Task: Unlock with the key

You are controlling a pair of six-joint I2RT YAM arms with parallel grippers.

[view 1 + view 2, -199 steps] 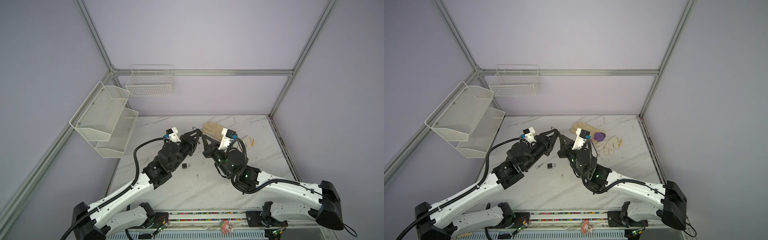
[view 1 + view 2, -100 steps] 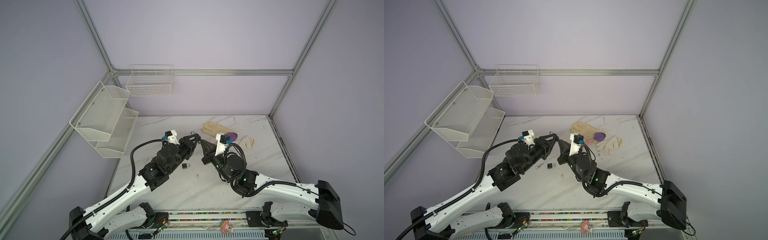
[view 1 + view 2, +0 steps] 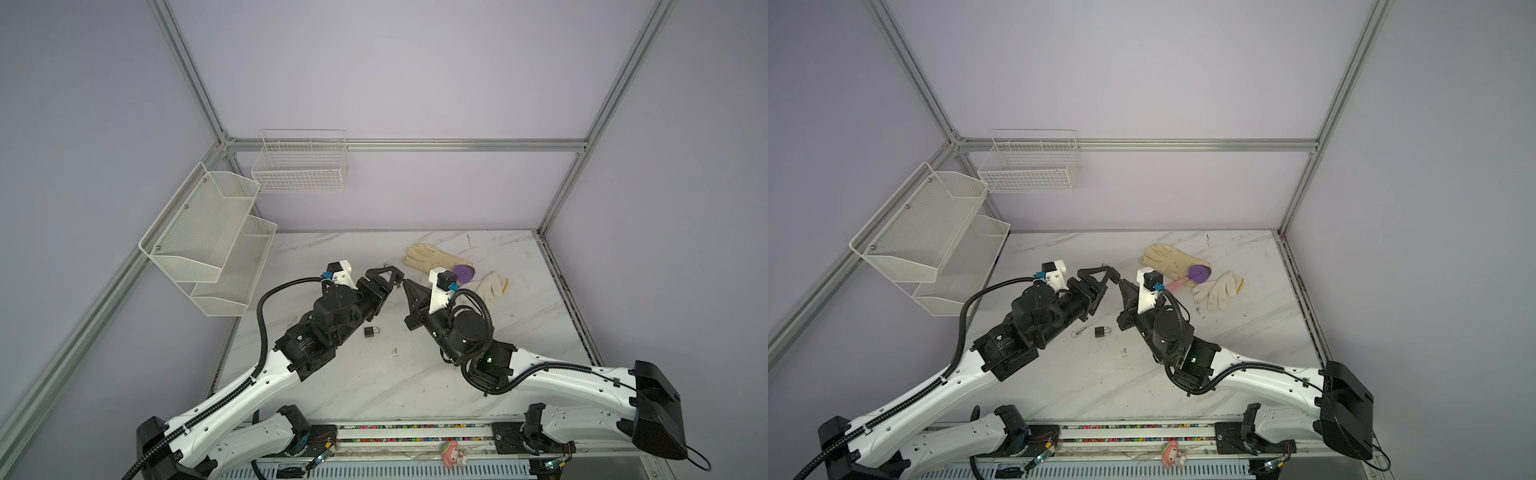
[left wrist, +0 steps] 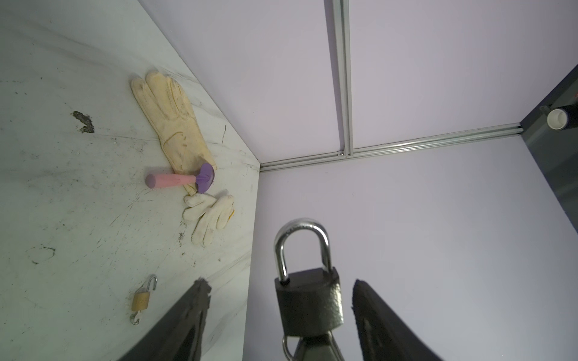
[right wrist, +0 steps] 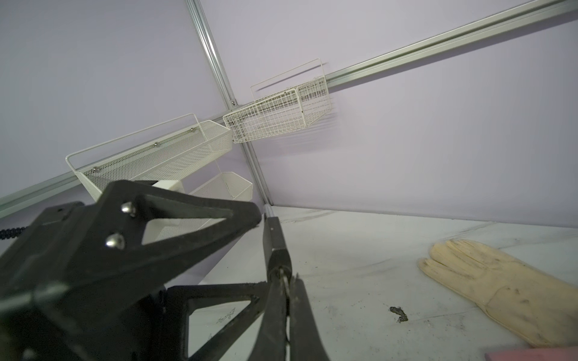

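Left gripper [image 4: 281,286] spread, clear of the padlock [image 4: 308,303]; right gripper [image 3: 405,283] pinches the key [image 5: 284,279] (lock perched on it), twelve o'clock of table [image 3: 519,332] centre. Unlocking turn looks pending: next needs the body braced

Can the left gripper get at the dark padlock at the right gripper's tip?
Probably yes: the dark padlock sits between the left gripper's open fingers, gaps either side. The right gripper, shut on the key, is at its base.
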